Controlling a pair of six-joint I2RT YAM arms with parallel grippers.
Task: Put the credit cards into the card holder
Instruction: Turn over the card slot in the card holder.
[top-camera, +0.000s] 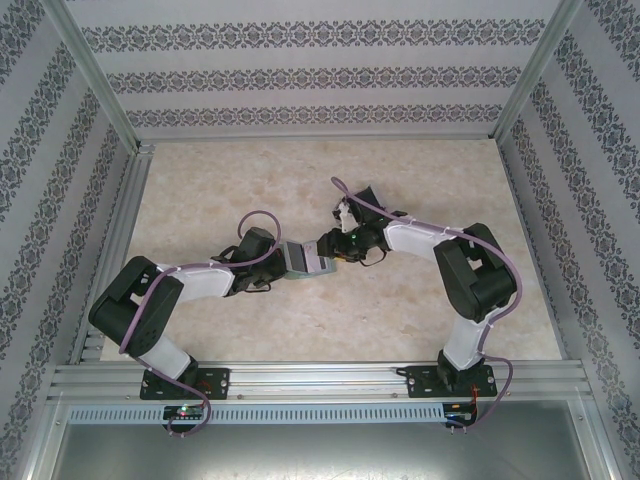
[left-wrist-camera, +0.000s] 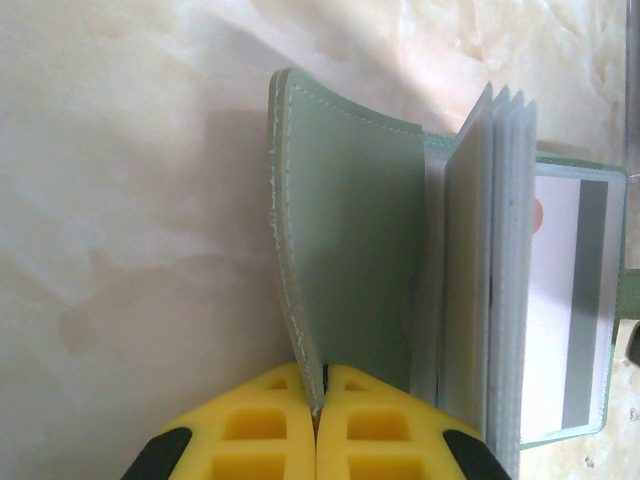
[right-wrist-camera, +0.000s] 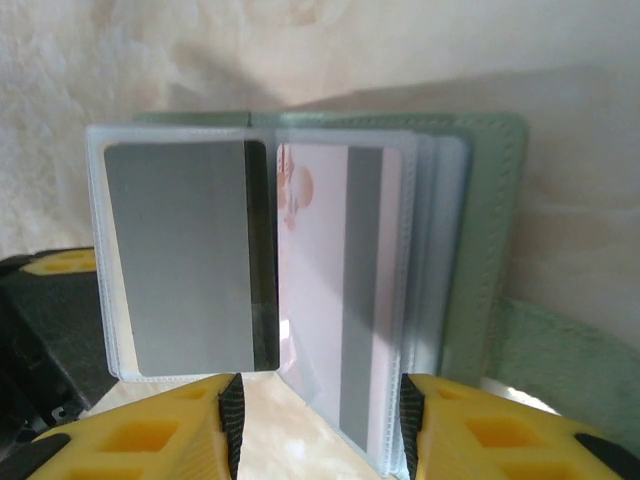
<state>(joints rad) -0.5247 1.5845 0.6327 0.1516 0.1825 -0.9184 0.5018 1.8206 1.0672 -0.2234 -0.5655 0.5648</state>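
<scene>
Card holder (top-camera: 303, 258) lies open near the middle of the table (top-camera: 250, 190), between the two arms. The left gripper (left-wrist-camera: 318, 395) has its yellow jaws pressed together on the edge of the pale green cover (left-wrist-camera: 350, 220), beside the fanned clear sleeves (left-wrist-camera: 505, 250). In the right wrist view, a grey credit card (right-wrist-camera: 180, 260) sits in the left sleeve and a white credit card (right-wrist-camera: 320, 280) with a grey stripe sits in the next one. The right gripper (right-wrist-camera: 320, 400) stands about half apart, with that sleeve's lower end between its jaws. Whether they pinch it, I cannot tell.
</scene>
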